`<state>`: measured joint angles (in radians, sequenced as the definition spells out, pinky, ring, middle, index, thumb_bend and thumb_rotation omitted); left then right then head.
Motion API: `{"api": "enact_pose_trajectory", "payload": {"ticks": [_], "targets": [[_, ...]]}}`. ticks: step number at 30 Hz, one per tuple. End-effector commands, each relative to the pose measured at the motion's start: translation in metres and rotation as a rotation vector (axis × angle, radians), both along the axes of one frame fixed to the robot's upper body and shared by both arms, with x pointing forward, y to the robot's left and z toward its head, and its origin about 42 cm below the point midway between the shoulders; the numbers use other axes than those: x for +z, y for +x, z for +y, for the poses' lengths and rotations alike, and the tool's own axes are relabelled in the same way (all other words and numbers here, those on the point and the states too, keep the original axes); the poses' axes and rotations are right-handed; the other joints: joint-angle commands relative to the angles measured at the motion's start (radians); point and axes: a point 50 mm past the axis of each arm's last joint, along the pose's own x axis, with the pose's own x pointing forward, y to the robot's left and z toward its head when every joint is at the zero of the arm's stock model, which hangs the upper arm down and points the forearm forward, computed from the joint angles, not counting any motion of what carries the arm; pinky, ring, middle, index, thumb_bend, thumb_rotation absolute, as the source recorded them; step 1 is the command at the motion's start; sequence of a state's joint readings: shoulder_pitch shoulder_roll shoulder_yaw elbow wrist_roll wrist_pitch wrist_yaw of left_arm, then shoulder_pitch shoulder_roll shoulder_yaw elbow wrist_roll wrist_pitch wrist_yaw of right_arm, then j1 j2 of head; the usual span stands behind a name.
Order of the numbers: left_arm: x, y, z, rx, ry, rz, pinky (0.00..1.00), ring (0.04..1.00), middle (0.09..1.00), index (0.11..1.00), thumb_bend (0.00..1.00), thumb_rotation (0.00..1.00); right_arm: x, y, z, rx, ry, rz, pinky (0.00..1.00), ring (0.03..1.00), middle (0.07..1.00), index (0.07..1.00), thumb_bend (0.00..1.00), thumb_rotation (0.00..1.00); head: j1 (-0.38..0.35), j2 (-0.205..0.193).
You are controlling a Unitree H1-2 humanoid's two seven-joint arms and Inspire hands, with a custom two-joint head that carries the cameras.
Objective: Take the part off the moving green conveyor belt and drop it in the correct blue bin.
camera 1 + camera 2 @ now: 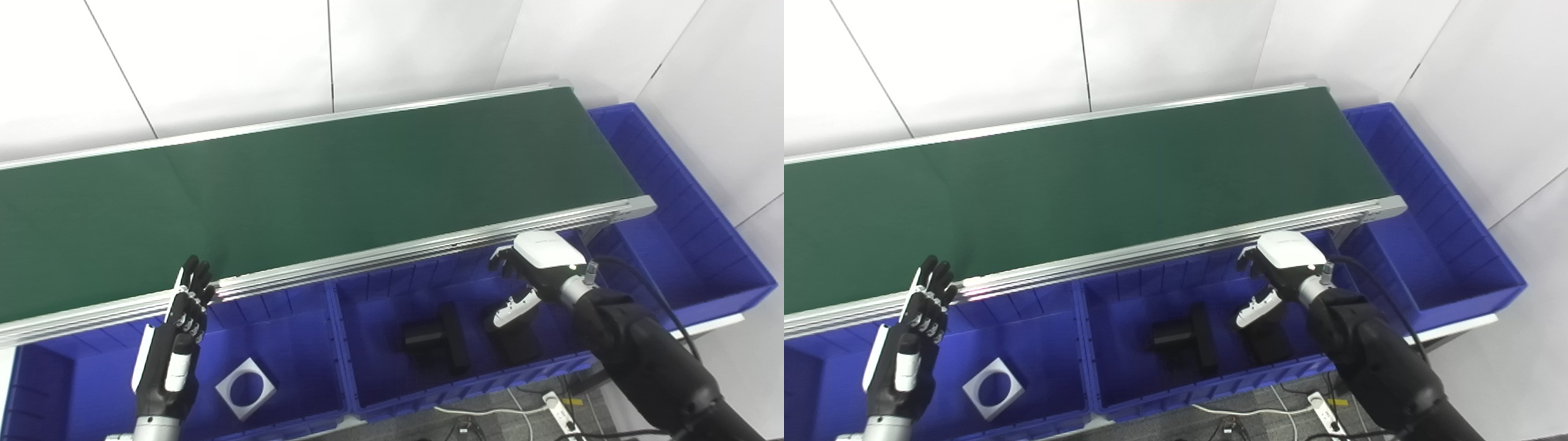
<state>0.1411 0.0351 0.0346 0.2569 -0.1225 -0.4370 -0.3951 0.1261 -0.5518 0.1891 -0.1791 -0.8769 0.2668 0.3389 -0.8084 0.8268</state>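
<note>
The green conveyor belt (pixel 367 177) runs across the view with no part visible on it. My left hand (pixel 177 331) stands upright and open, fingers apart, at the belt's front rail above the left blue bin (pixel 294 306). My right hand (pixel 533 269) hovers over the right end of the middle blue bin (pixel 392 288), fingers spread and curled downward, holding nothing. Directly under it a black part (pixel 520 346) lies in that bin, and another black part (pixel 432 337) rests to its left. A white square part with a round hole (pixel 246 388) lies in the left bin.
A long blue bin (pixel 674 233) sits past the belt's right end. The belt's aluminium rail (pixel 429 248) overhangs the back of the bins. Cables and a power strip (pixel 560 413) lie on the floor in front.
</note>
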Motion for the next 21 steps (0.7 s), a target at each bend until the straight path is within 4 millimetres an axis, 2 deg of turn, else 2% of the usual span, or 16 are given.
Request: {"api": "enact_pose_trajectory", "payload": {"ticks": [1,6,11,15,19,21], "targets": [[0.011,0.003,0.005,-0.007,0.01,-0.066,1.0,1.0,0.994,1.0,0.86,0.88,0.023,-0.003,0.012,-0.002,0.072,-0.092,0.44,0.523,0.592,0.67,0.97,0.48,0.0,-0.002],[0.008,0.004,0.009,-0.008,0.007,-0.057,1.0,1.0,0.993,1.0,0.86,0.86,0.05,-0.024,0.05,-0.005,0.375,-0.229,0.43,0.502,0.568,0.64,0.94,0.44,-0.005,-0.005],[0.005,0.006,0.012,-0.012,0.014,-0.046,1.0,1.0,0.989,1.0,0.87,0.86,0.07,-0.042,0.082,0.027,0.544,-0.333,0.4,0.482,0.569,0.628,0.93,0.52,-0.001,-0.006],[0.003,0.008,0.013,-0.018,0.015,-0.038,1.0,0.996,0.979,1.0,0.85,0.86,0.079,-0.051,0.096,0.051,0.592,-0.336,0.4,0.487,0.581,0.634,0.92,0.54,0.012,-0.007],[0.002,0.008,0.01,-0.013,0.034,-0.034,1.0,0.992,0.977,0.998,0.84,0.87,0.085,-0.057,0.103,0.089,0.66,-0.333,0.41,0.503,0.594,0.642,0.93,0.55,0.072,0.001],[0.008,0.007,0.003,-0.008,0.036,-0.056,0.99,0.987,0.972,0.995,0.83,0.87,0.086,-0.057,0.106,0.109,0.727,-0.348,0.41,0.51,0.598,0.647,0.92,0.56,0.126,0.009]]}}
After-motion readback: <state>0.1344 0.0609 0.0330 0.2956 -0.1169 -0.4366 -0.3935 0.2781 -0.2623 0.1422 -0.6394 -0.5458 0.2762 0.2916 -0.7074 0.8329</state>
